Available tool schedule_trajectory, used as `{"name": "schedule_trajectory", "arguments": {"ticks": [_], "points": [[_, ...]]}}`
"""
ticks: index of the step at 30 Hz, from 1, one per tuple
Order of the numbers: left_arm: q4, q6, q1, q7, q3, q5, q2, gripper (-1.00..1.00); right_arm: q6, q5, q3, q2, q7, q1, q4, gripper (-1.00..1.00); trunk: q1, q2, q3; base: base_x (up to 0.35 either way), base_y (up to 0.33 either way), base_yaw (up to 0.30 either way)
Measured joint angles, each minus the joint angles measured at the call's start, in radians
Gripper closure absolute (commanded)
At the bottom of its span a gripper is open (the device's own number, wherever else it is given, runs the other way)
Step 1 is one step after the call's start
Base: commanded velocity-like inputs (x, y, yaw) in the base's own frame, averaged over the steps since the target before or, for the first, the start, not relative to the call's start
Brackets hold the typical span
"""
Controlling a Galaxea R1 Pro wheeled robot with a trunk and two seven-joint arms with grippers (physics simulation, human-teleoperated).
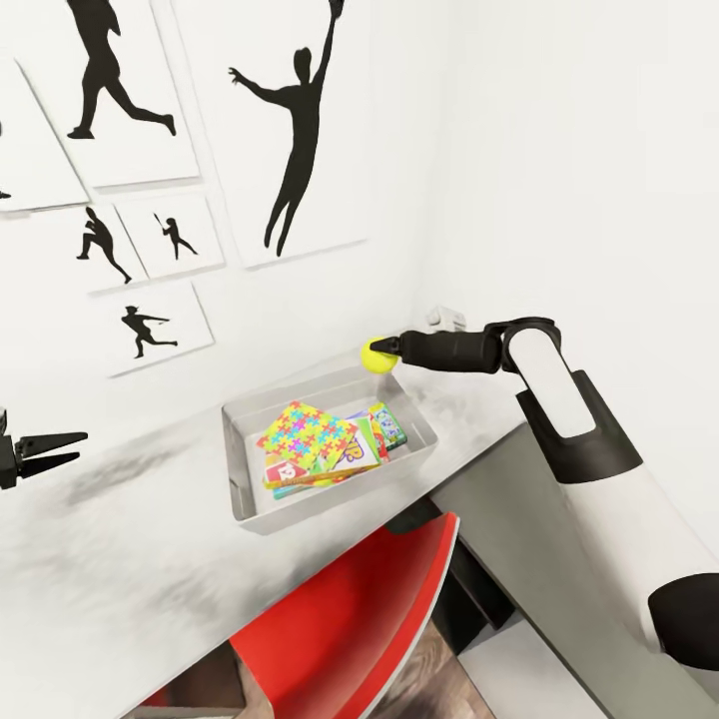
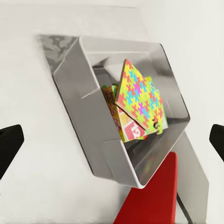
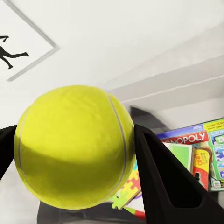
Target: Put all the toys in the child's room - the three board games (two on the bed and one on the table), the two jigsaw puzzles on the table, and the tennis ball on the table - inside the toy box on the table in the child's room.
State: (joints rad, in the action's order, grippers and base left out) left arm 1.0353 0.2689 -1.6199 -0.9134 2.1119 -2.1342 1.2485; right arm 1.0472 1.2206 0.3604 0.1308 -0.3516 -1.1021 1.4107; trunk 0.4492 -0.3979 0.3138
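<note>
We see the white tabletop [image 1: 120, 559] carrying the grey toy box [image 1: 330, 499], game boxes [image 1: 384, 424] and a jigsaw puzzle [image 1: 305, 431] piled inside. Our right end effector [image 1: 384, 350] clamps the tennis ball [image 1: 376, 357] above the box's far rim. Left end effector [image 1: 60, 451] hangs wide, empty.

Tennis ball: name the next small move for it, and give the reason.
Probably carry it a little further over the toy box and open. The right gripper holds the tennis ball above the box's far rim, and the jigsaw puzzle and game boxes already lie inside.
</note>
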Motion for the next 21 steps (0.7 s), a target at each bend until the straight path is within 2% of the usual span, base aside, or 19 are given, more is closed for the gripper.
{"name": "schedule_trajectory", "arguments": {"ticks": [9,12,15,17,21], "points": [[0.001,-0.003,0.0,-0.001,0.019,0.0,0.0,-1.0,0.0,0.0,-0.004,0.007,0.001,0.038,0.053,1.0,0.0,0.0,-0.015,0.0,0.0,0.0],[0.006,-0.004,0.0,-0.001,0.02,0.001,0.0,-1.0,0.0,0.0,-0.01,0.01,0.002,0.067,0.075,1.0,0.0,0.0,-0.02,0.0,0.0,0.0],[0.014,-0.007,0.0,-0.001,0.041,0.003,-0.003,-1.0,0.0,0.0,-0.027,0.011,0.004,0.108,0.084,1.0,0.0,0.0,-0.025,0.0,0.0,0.0],[0.04,-0.022,0.0,0.0,0.051,0.004,-0.008,-1.0,0.0,0.001,-0.04,0.011,0.02,0.132,0.086,1.0,0.0,0.0,-0.028,0.0,0.0,0.0],[0.14,-0.088,0.0,0.009,0.059,0.009,-0.012,-1.0,0.0,0.001,-0.071,0.012,0.111,0.163,0.087,1.0,0.0,0.0,-0.035,0.0,0.0,0.0]]}}
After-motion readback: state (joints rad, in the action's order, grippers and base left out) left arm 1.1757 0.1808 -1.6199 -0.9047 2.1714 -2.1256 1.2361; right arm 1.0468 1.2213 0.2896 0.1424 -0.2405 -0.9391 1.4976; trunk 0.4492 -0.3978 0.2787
